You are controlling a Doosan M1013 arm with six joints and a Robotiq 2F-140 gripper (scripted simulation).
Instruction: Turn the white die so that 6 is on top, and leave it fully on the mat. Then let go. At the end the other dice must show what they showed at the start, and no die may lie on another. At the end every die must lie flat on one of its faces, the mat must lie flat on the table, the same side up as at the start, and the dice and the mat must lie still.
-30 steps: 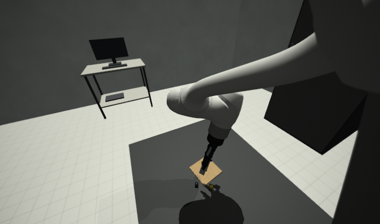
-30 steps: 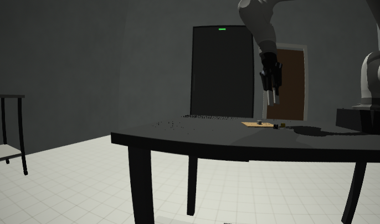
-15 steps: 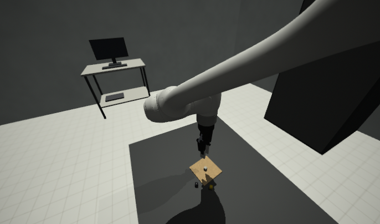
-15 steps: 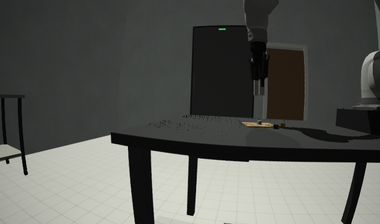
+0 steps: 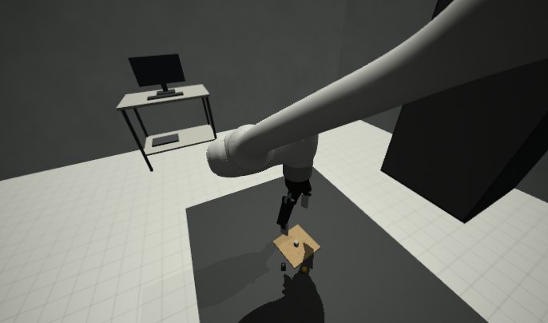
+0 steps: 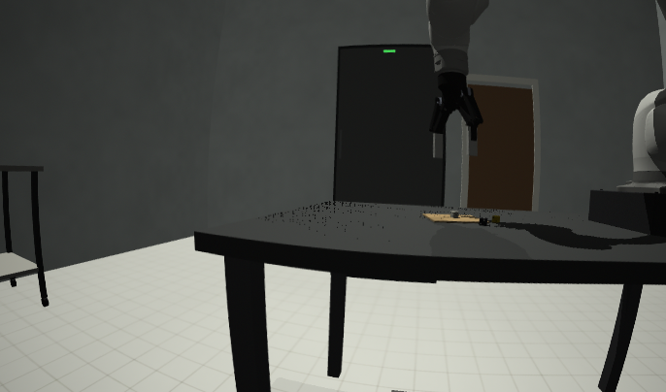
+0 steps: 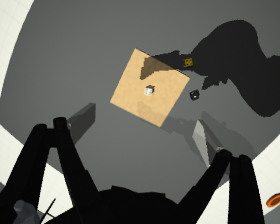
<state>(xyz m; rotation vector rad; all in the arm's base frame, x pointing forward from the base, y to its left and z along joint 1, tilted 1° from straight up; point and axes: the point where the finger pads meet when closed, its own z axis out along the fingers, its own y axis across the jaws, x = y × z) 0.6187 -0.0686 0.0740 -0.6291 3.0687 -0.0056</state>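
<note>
The small white die (image 5: 296, 243) lies on the tan mat (image 5: 296, 247), near its middle; it also shows in the wrist view (image 7: 149, 90) and in the exterior view (image 6: 454, 213). The mat (image 7: 149, 84) lies flat on the dark table. My gripper (image 6: 454, 148) hangs open and empty, high above the mat and pointing down; in the top view the gripper (image 5: 294, 217) is over the mat's far edge. The die's top face is too small to read.
A black die (image 5: 283, 266) and a yellow die (image 5: 303, 269) lie on the table just off the mat's near edge; they also show in the wrist view, the black die (image 7: 195, 95) and the yellow die (image 7: 188, 62). The arm's shadow falls beside them. The robot base (image 6: 637, 210) stands at the table's right.
</note>
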